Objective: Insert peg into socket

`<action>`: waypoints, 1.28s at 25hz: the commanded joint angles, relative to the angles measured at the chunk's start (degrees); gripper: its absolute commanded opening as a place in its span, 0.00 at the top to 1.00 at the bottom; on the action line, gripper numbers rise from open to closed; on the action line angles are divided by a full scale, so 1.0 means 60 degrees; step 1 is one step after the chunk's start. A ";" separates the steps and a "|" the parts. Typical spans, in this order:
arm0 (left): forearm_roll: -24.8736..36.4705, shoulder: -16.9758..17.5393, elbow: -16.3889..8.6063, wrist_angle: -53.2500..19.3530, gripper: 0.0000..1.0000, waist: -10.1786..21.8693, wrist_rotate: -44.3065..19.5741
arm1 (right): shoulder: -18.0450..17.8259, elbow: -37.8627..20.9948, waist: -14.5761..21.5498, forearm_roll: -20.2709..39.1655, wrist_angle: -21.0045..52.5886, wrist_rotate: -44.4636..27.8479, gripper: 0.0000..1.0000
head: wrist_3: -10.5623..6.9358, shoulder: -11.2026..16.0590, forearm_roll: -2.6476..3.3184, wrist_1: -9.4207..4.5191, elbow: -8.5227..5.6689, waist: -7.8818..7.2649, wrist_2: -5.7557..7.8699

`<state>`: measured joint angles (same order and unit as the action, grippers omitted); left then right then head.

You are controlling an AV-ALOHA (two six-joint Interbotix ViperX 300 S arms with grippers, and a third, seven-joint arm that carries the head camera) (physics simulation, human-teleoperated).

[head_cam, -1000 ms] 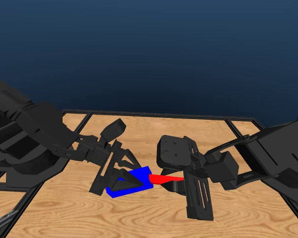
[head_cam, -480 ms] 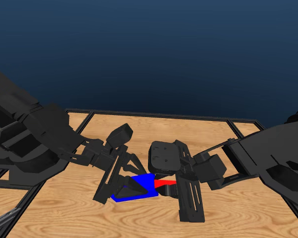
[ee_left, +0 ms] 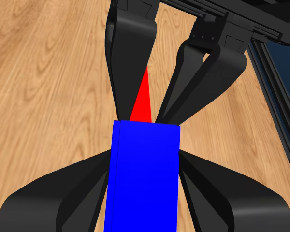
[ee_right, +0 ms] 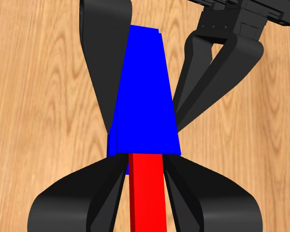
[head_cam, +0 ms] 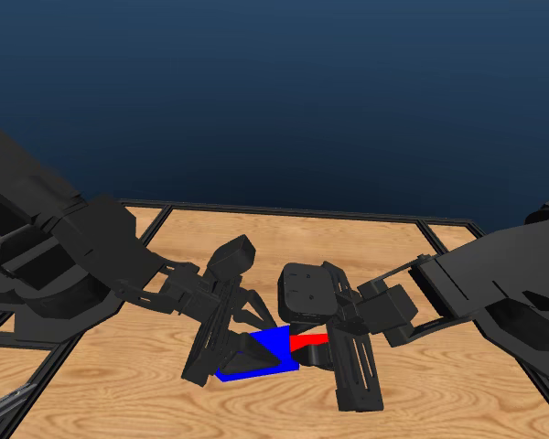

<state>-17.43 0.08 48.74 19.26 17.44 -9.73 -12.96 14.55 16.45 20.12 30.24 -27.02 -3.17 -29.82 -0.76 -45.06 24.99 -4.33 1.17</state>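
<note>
Above the wooden desk (head_cam: 119, 393), the blue socket (head_cam: 273, 346) is pinched by the left tool (head_cam: 242, 352). The red peg (head_cam: 309, 340), pinched by the right tool (head_cam: 334, 352), meets the socket's 3 o'clock end. No writing is visible.

The thin rectangular bar (head_cam: 309, 341) is bright red, flat and unpatterned. The boxy rectangular block (head_cam: 273, 345) is bright blue, likewise plain. Both pincers, left (head_cam: 227, 352) and right (head_cam: 340, 352), are matte black. The wooden tabletop (head_cam: 439, 402) is light tan with darker wavy grain lines. The backdrop is deep navy.
</note>
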 commanded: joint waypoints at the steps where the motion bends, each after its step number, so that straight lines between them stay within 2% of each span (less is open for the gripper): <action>1: 0.0056 0.0117 -0.0249 0.0733 1.00 -0.0132 -0.0151 | 0.0841 0.0828 -0.0490 -0.0397 -0.0599 -0.0712 0.00 | -0.0016 -0.0094 -0.0007 0.0102 -0.0149 -0.0034 0.0020; 7: 0.0028 0.0152 -0.0200 0.0999 1.00 -0.0164 -0.0303 | 0.1773 0.2147 -0.0475 -0.0563 -0.0991 -0.1440 0.00 | -0.0013 -0.0153 0.0002 0.0129 -0.0144 0.0003 0.0017; 9: 0.0075 0.0157 -0.0245 0.0695 1.00 -0.0182 -0.0294 | 0.1958 0.2481 -0.0490 -0.0623 -0.1043 -0.1652 0.00 | -0.0009 -0.0160 0.0007 0.0134 -0.0146 0.0024 0.0017; 14: 0.0005 0.0126 -0.0135 0.0979 1.00 -0.0130 -0.0334 | 0.2224 0.3101 -0.0362 -0.0683 -0.1264 -0.2137 0.00 | -0.0017 -0.0142 0.0019 0.0147 -0.0159 0.0064 0.0013; 21: -0.0057 0.0294 0.0010 0.0779 1.00 -0.0181 -0.0234 | 0.2261 0.3938 -0.0155 -0.0912 -0.1714 -0.2725 0.00 | -0.0028 -0.0131 0.0031 0.0130 -0.0162 0.0112 0.0007; 22: -0.0005 0.0279 -0.0087 0.0965 1.00 -0.0215 -0.0264 | 0.2254 0.4044 -0.0137 -0.0891 -0.1857 -0.2789 1.00 | -0.0023 -0.0132 0.0031 0.0126 -0.0164 0.0118 0.0000; 28: 0.0037 0.0167 -0.0117 0.0843 1.00 -0.0058 -0.0224 | 0.2208 0.3479 -0.0190 -0.0486 -0.1712 -0.2494 1.00 | -0.0025 -0.0167 0.0043 0.0124 -0.0149 0.0215 -0.0063; 30: 0.0012 0.0270 -0.0274 0.0915 1.00 -0.0156 -0.0248 | 0.1970 0.3171 -0.0278 -0.0485 -0.1998 -0.2314 1.00 | -0.0019 -0.0174 0.0042 0.0130 -0.0149 0.0233 -0.0089; 32: 0.0030 0.0160 -0.0167 0.0821 1.00 -0.0123 -0.0271 | 0.1870 0.3074 -0.0308 -0.0496 -0.1997 -0.2138 1.00 | -0.0007 -0.0178 0.0043 0.0123 -0.0146 0.0246 -0.0101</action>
<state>-17.34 0.09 49.02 22.27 16.77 -11.73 -1.89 35.01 15.24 17.12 20.36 -41.13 -3.27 -30.19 -0.48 -44.93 24.99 -3.01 0.71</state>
